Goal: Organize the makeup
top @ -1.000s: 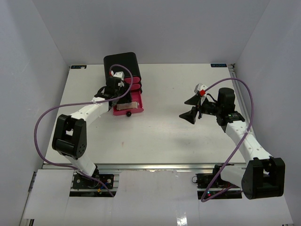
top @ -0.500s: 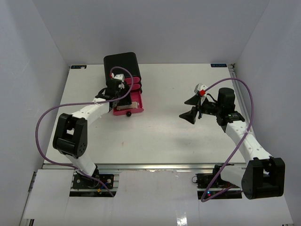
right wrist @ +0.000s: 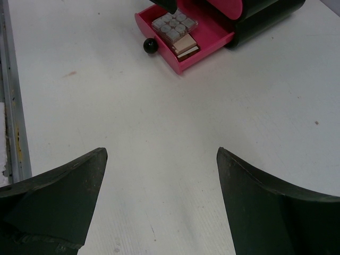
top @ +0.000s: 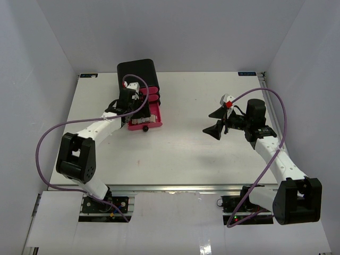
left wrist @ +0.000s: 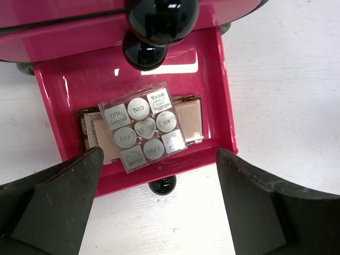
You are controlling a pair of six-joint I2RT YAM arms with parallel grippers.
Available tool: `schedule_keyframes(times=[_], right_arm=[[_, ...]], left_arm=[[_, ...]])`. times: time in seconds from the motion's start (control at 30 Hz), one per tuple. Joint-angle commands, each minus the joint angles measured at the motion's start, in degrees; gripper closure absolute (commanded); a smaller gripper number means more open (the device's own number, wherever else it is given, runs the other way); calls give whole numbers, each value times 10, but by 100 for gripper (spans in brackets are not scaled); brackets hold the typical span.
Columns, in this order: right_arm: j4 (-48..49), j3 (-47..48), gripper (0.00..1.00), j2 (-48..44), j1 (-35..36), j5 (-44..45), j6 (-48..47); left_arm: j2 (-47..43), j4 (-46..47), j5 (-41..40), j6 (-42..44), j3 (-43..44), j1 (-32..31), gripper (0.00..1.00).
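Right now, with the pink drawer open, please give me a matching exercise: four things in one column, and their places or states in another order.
Things:
1. small square clear palette with grey round pans
2. flat beige rectangular compact
3. black round drawer knob
4. right gripper
Places or states:
A. open, above the white table, holding nothing
B. on the front of the open pink drawer
C. topmost in the drawer, lying askew
D. under the palette, partly covered
Pairs: 1-C, 2-D, 3-B, 4-A.

The left hand (left wrist: pixel 158 151) and right hand (right wrist: pixel 162 151) have black wedge fingers (left wrist: pixel 53 202) on white-linked, black-jointed arms (top: pixel 95 127) trailing purple cables (top: pixel 36 156).
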Motion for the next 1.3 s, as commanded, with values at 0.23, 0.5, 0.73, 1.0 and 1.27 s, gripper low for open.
schedule_keyframes(times=[0.23, 0.5, 0.73, 1.0, 1.27], right_arm=[[3, -15, 10, 3, 3, -81, -53], [-239, -5, 7, -8, 118, -93, -480], [-254, 127, 15, 144, 327, 143, -511], [-248, 375, 71, 384, 439, 301, -390], [-228, 518, 82, 540, 463, 347, -354]], left_arm=[[-170, 1, 12, 18, -27, -3, 2], [-371, 15, 105, 26, -187, -1, 2], [-527, -45, 32, 73, -216, -1, 2], [-669, -30, -63, 71, -287, -3, 2], [-715, -33, -109, 62, -287, -2, 2]])
